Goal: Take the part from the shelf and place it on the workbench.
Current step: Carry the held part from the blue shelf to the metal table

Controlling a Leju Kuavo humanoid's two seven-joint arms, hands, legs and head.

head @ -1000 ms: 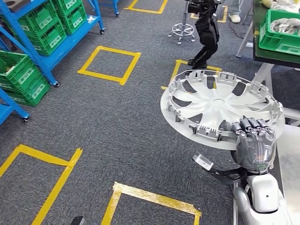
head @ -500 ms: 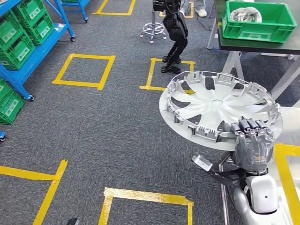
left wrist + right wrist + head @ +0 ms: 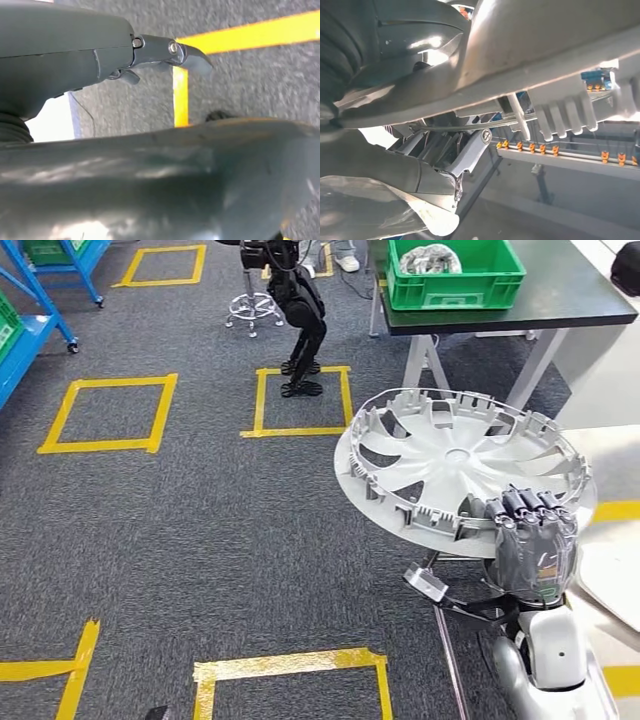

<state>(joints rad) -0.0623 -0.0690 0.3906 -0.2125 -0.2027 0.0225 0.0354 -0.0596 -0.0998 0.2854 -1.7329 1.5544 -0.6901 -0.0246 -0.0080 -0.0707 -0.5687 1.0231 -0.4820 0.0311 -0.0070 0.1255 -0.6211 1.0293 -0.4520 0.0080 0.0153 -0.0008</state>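
a silver wheel cover (image 3: 460,465) is held by the right hand (image 3: 534,545) at its near rim, the dark fingers (image 3: 528,503) curled over the edge. the cover is carried nearly level above the grey carpet (image 3: 189,530), with its ribbed inner side turned up and its clip tabs standing around the rim. in the right wrist view the underside of the wheel cover (image 3: 554,45) is seen close above the right hand (image 3: 414,165). in the left wrist view the left hand (image 3: 113,55) is seen over carpet and yellow tape; whether it is released or clenched cannot be told.

the far edge of the cover is seen in front of the legs of a dark-topped workbench (image 3: 558,295), on which a green bin (image 3: 453,275) stands near the front edge. a pale surface (image 3: 611,570) is seen just beside the right hand, at the picture's right edge. squares of yellow tape (image 3: 106,415) are marked on the carpet, with a wide stretch of bare carpet left of the cover. a black legged robot (image 3: 298,310) stands on one tape square beside a stool (image 3: 253,305), well apart from the cover. a blue shelf frame (image 3: 38,310) is seen at the far left edge.
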